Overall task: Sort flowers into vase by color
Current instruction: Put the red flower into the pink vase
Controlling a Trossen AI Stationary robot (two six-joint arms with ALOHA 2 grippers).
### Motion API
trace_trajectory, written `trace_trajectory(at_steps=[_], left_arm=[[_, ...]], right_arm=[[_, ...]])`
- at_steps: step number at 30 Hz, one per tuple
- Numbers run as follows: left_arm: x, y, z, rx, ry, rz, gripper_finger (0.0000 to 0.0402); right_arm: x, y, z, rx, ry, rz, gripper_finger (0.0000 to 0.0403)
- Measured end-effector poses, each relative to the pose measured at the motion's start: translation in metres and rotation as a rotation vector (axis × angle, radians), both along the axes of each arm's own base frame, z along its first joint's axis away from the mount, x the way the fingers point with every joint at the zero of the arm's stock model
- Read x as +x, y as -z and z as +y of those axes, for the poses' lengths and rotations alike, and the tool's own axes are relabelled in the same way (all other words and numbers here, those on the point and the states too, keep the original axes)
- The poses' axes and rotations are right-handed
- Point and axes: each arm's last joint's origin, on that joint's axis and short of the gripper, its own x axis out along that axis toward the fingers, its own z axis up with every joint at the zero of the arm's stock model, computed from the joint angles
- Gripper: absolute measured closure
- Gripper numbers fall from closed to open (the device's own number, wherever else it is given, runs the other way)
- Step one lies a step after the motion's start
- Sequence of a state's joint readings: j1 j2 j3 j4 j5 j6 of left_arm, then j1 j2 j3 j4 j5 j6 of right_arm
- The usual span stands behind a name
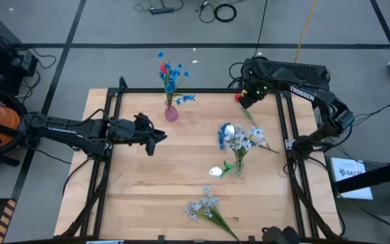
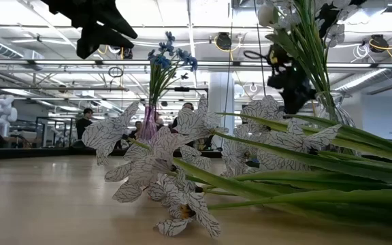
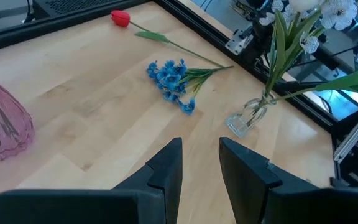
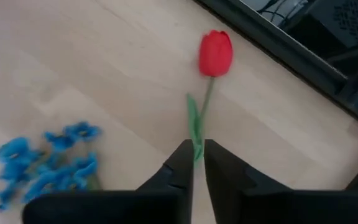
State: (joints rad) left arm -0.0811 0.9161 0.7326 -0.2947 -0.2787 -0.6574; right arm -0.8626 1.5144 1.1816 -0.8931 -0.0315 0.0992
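A red tulip (image 3: 120, 17) lies flat on the table at the far right; it also shows in the high view (image 1: 237, 97). My right gripper (image 4: 197, 158) hovers above its stem (image 4: 202, 106), fingers a narrow gap apart, touching nothing. A blue spray (image 3: 173, 78) lies on the table beside a clear vase (image 3: 247, 115) of white flowers (image 1: 246, 139). A pink vase (image 1: 171, 112) at the far middle holds blue sprays and a red flower (image 1: 162, 68). A white tulip (image 1: 215, 171) leans out of the clear vase, and a pale spray (image 1: 205, 207) lies nearer the front. My left gripper (image 3: 201, 162) is open and empty at the table's left.
A black frame (image 1: 202, 90) runs along the table's edges. The pale spray's green stems (image 2: 305, 184) stretch across the front of the table. Bare wood lies between the pink vase and the left gripper (image 1: 158, 135). People show in the room behind.
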Motion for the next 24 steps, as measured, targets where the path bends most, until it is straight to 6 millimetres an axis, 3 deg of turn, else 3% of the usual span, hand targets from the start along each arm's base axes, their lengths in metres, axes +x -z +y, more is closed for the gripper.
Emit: trace_trajectory(at_steps=[9,15,20,24], left_arm=[[0.000,0.000,0.001,-0.023,-0.049,-0.011,0.0291],[0.000,0.000,0.002,-0.014,-0.069,-0.012,0.0291],[0.000,0.000,0.002,-0.011,-0.075,-0.013,0.0291],[0.000,0.000,0.002,-0.010,-0.076,-0.014,0.0291]], right_arm=[[-0.018,0.058,0.008,0.045,0.060,0.029,0.0285],[-0.023,0.084,0.016,0.033,0.066,0.017,0.0239],[-0.023,0.099,0.021,0.015,0.098,-0.023,0.0231],[-0.020,0.110,0.029,0.005,0.070,-0.032,0.0248]])
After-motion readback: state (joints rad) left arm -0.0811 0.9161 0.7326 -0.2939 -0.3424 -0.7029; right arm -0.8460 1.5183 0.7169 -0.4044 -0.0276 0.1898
